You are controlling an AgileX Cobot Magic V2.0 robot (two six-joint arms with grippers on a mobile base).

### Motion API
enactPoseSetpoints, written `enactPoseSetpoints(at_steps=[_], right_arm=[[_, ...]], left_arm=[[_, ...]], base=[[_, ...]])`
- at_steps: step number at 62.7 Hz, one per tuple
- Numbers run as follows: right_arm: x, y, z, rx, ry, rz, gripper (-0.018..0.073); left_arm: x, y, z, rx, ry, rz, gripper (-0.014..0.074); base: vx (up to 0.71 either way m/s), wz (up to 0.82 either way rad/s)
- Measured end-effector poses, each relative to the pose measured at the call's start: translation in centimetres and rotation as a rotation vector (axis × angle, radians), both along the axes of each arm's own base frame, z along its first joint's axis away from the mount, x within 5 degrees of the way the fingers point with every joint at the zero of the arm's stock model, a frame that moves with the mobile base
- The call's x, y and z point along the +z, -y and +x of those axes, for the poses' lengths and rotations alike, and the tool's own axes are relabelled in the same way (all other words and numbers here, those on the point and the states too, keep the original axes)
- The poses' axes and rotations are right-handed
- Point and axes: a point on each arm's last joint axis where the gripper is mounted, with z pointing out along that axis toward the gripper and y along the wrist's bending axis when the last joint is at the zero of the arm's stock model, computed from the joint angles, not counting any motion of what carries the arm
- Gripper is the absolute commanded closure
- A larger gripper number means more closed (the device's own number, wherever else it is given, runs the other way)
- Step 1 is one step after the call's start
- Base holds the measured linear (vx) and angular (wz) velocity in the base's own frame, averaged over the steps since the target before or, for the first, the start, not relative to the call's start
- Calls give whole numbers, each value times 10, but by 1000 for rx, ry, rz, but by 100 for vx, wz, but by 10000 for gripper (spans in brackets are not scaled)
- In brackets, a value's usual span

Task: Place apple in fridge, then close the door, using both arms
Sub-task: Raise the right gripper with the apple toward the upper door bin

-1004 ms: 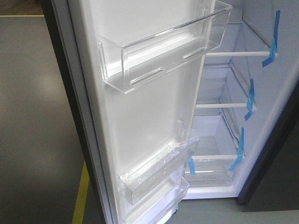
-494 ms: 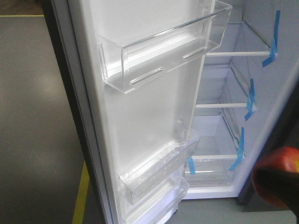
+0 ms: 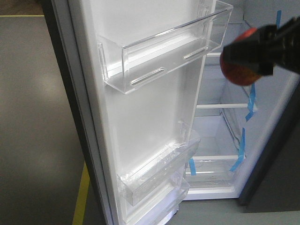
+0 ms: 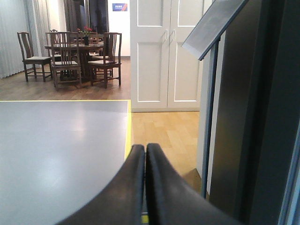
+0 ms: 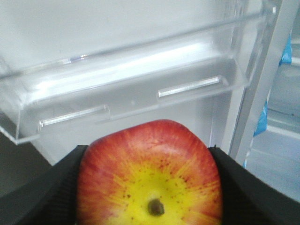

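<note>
Idling at left, left pincer (image 4: 145, 147): fingers pressed together, nothing held. Door (image 3: 140, 117) wide open, clear bin (image 3: 164, 56) on white lining. Right pincer (image 3: 243, 54) clamped around apple (image 3: 239, 74), level with bin's right end. Fridge (image 3: 215, 136) cavity lies right of and beyond apple, glass shelf (image 3: 220, 106) below it. Right arm nearer; likely carries apple in.

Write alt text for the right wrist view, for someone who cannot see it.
A red apple with a yellow patch around its dimple fills the lower frame, gripped by the right end effector. Behind it, a clear bin hangs on the white door lining, with blue tape at the right edge.
</note>
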Motion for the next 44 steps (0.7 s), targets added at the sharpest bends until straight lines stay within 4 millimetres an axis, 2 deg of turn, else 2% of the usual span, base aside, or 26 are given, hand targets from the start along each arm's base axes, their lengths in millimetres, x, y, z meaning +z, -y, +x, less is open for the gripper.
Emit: enactPoseSetpoints(at_steps=[13,21,32,44], right_arm=[[35,-11,33,17,72,56,215],[49,-18,54,31,100,88,215],[57,-28,84,49,111,115,215],[49,-39,116,78,102,125,215]], left_arm=[[0,0,0,0,0,0,603],[0,0,0,0,0,0,603],[0,0,0,0,0,0,603],[0,0,0,0,0,0,603]], base=[[0,0],[0,0],[0,0],[0,0]])
